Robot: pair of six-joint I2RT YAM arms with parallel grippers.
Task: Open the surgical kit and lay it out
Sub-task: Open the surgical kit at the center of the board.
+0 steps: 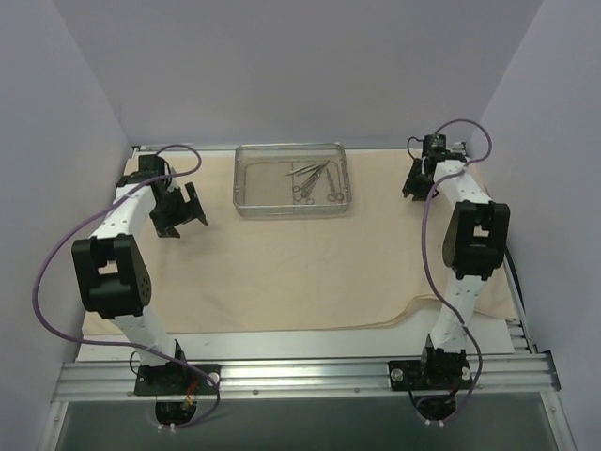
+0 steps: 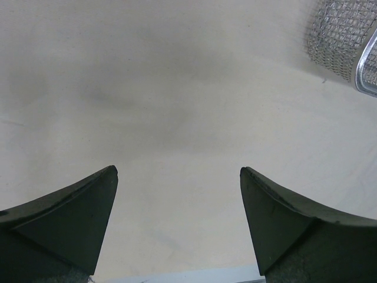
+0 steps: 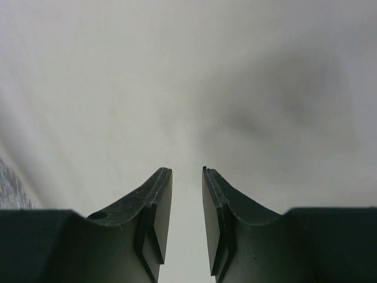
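The cloth [image 1: 282,272] is spread flat under both claws and covers most of the table. Only its near edge to the right looks a little uneven.

The tray [image 1: 291,212] sits on the cloth between the two claws, toward the far side, with its long axis running from one claw to the other. From the left claw [image 1: 186,211] it lies ahead and to the right, and its mesh corner [image 2: 339,41] shows at the top right of that wrist view. From the right claw [image 1: 418,178] it lies off to the left, well apart, with only a grey sliver at the left edge of that wrist view.

The tools [image 1: 315,180] lie bunched in the right half of the tray. Their long axes point roughly away from me with a slight slant. They overlap too much for me to count.

The left claw [image 2: 178,171] is spread wide and empty over bare cloth. The right claw [image 3: 187,170] is parted by a narrow gap, with nothing between its fingers [image 3: 158,194] and only cloth below.

I judge the unwrapping done and the tools not yet laid out. The right claw is nearer the tools, so I'd send it, and it would need to swing left and turn to close across a handle.
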